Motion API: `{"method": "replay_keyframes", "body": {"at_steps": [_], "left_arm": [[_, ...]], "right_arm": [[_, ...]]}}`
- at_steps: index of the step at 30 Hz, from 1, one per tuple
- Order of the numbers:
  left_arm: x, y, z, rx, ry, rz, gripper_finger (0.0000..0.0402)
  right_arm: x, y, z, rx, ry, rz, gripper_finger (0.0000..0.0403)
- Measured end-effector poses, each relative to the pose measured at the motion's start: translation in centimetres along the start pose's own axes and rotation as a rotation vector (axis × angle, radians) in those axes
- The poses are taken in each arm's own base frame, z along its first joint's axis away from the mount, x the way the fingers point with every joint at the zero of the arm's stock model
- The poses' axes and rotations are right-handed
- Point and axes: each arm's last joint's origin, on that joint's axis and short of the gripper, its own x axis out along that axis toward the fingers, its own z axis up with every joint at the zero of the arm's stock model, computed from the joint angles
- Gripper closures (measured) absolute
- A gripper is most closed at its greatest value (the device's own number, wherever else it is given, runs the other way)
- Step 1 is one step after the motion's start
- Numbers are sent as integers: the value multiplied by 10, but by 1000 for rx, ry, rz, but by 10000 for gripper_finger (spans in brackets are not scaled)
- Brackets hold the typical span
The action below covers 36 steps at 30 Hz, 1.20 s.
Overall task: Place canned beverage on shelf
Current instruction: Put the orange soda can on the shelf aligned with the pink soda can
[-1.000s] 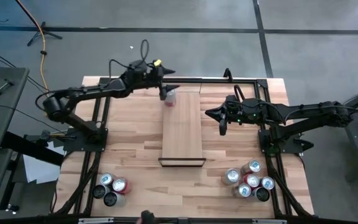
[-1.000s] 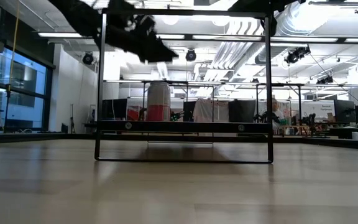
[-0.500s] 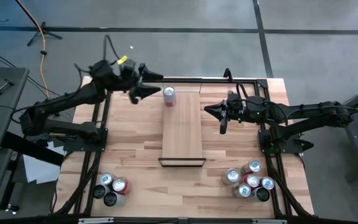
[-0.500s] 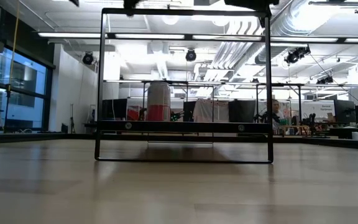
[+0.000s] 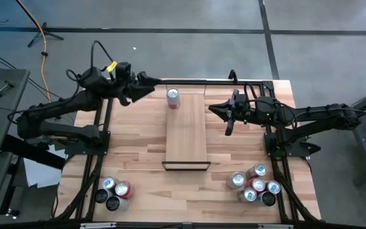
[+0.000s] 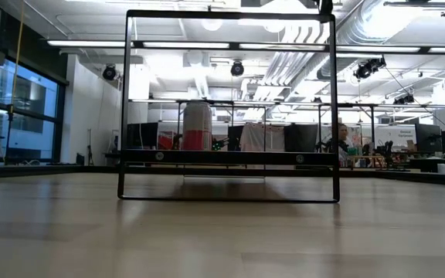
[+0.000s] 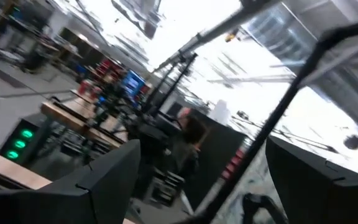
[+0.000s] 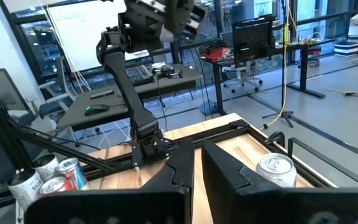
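A red-and-white canned beverage (image 5: 173, 97) stands upright on its base at the far end of the shelf (image 5: 187, 133), a narrow light-wood plank with a black frame (image 6: 127, 100). The low view shows the can (image 6: 197, 126) on the shelf board (image 6: 284, 157). My left gripper (image 5: 152, 81) hangs open above the table's far left, away from the can, and its wrist view (image 7: 197, 186) looks up into the room. My right gripper (image 5: 212, 108) hovers shut to the right of the shelf, with the can (image 8: 277, 169) ahead of its shut fingers (image 8: 194, 171).
Several spare cans stand in a cluster at the near left (image 5: 113, 191), and another cluster sits at the near right (image 5: 254, 184). Black frame rails (image 5: 100, 127) run along both sides of the tabletop. Bare wood lies between the shelf and the rails.
My left gripper has drawn away from the can toward the table's far left and risen out of the low view. It rolled as it went and stayed open. The can has stayed upright on the shelf.
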Motion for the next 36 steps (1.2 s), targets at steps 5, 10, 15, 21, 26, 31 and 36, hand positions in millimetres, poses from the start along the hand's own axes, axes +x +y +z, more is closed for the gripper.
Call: {"method": "replay_keyframes", "body": {"at_steps": [5,10,15,21,26,31,36], "left_arm": [[6,-18,-19,170,92,-75,100],[1,-30,-32,328,166,-67,146],[-16,-32,-41,411,263,34,266],[-37,-15,-70,360,229,40,387],[-48,-2,-86,319,139,74,399],[-49,0,-87,350,113,111,401],[-49,1,-86,359,104,132,401]], "right_arm": [[0,1,2,13,-23,8,386],[-1,3,5,72,-51,20,386],[-1,3,8,106,-81,28,386],[-1,3,9,95,-95,30,386],[-1,3,9,84,-95,30,386],[-1,3,9,67,-92,28,386],[-1,3,8,46,-81,25,386]]}}
